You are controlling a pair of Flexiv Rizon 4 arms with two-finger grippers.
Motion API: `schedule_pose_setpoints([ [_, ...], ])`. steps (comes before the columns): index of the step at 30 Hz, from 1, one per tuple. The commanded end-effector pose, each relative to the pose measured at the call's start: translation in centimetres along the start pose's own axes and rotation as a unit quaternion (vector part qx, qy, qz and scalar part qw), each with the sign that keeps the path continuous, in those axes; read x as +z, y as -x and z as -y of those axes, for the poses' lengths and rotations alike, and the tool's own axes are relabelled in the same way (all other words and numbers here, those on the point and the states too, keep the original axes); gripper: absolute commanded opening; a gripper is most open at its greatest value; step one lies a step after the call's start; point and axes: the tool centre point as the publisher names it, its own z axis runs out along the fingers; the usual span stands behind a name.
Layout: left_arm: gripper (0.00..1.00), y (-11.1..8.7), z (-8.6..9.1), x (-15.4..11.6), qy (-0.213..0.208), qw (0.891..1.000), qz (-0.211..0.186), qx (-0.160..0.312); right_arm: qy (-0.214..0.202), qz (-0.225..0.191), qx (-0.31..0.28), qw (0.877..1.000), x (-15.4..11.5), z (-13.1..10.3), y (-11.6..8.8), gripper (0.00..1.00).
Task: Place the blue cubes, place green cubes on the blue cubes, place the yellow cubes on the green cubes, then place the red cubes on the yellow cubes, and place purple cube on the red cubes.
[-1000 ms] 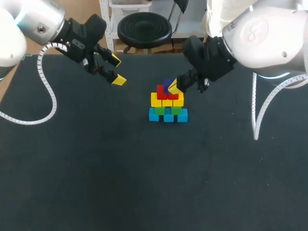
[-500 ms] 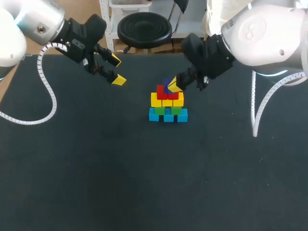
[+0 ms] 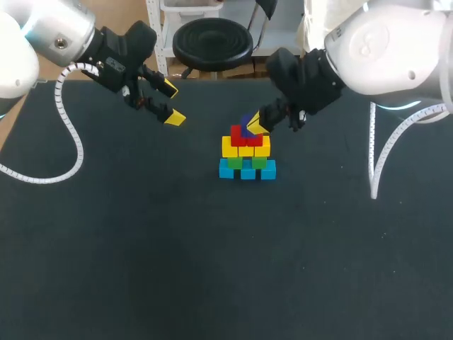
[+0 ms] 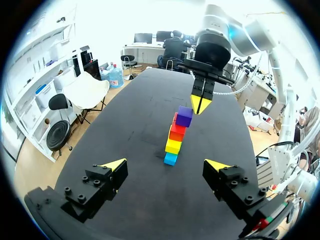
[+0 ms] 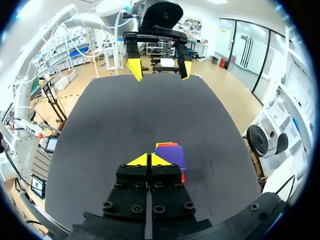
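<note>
A small pyramid of cubes stands at the table's far middle. Blue cubes (image 3: 247, 171) form the base, then green cubes (image 3: 234, 162), yellow cubes (image 3: 245, 148) and red cubes (image 3: 238, 135). A purple cube (image 3: 245, 125) sits on top. My right gripper (image 3: 256, 128) is shut with nothing between its fingers, its tips right beside the purple cube (image 5: 171, 156). In the left wrist view the tips of the right gripper (image 4: 200, 104) hang just over the purple cube (image 4: 184, 116). My left gripper (image 3: 170, 103) hangs open and empty to the stack's left.
The black table (image 3: 212, 269) holds nothing else that I can see. Its back edge runs close behind the stack and both arms.
My right arm's body has shifted slightly to the left. Its shut tips stay beside the purple cube. The left arm and the stack have not moved.
</note>
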Motion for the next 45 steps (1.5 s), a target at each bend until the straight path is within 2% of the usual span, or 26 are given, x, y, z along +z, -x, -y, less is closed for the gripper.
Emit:
schedule_pose_setpoints([
  [1,1.00,-0.1,0.0,0.0,0.000,1.000,0.003,0.002,0.000,0.000,0.000,1.000,0.1,0.2,0.0,0.00],
  [11,1.00,-0.1,0.0,0.0,0.000,1.000,0.003,0.002,-0.002,0.000,-0.002,1.000,0.1,0.6,0.0,0.00],
  [20,1.00,-0.1,0.0,0.0,0.000,1.000,0.003,0.002,-0.001,0.020,-0.030,0.999,-0.6,-0.1,1.2,0.00],
  [23,1.00,-0.1,0.0,0.0,0.000,1.000,0.003,0.002,-0.003,0.022,-0.036,0.999,-1.2,-0.4,1.6,0.38],
  [24,1.00,-0.1,0.0,0.0,0.000,1.000,0.003,0.002,-0.006,0.022,-0.038,0.999,-1.4,-0.4,1.6,0.42],
  [25,1.00,-0.1,0.0,0.0,0.000,1.000,0.003,0.002,-0.008,0.020,-0.039,0.999,-1.6,-0.4,1.6,0.45],
  [27,1.00,-0.1,0.0,0.0,0.000,1.000,0.003,0.002,-0.015,0.018,-0.038,0.999,-2.0,-0.5,1.6,0.43],
  [31,1.00,-0.1,0.0,0.0,0.000,1.000,0.003,0.002,-0.031,0.017,-0.030,0.999,-2.9,-0.7,1.1,0.32],
  [33,1.00,-0.1,0.0,0.0,0.000,1.000,0.003,0.002,-0.038,0.015,-0.028,0.999,-3.6,-0.9,1.0,0.41],
  [34,1.00,-0.1,0.0,0.0,0.000,1.000,0.003,0.002,-0.039,0.015,-0.028,0.999,-3.9,-1.0,0.9,0.50],
  [35,1.00,-0.1,0.0,0.0,0.000,1.000,0.003,0.002,-0.040,0.016,-0.028,0.999,-4.3,-1.1,1.0,1.00],
  [40,1.00,-0.1,0.0,0.0,0.000,1.000,0.003,0.002,-0.034,0.012,-0.040,0.999,-5.8,-1.7,1.4,1.00],
  [45,1.00,-0.1,0.0,0.0,0.000,1.000,0.003,0.002,-0.034,0.012,-0.040,0.999,-5.8,-1.7,1.4,1.00],
])
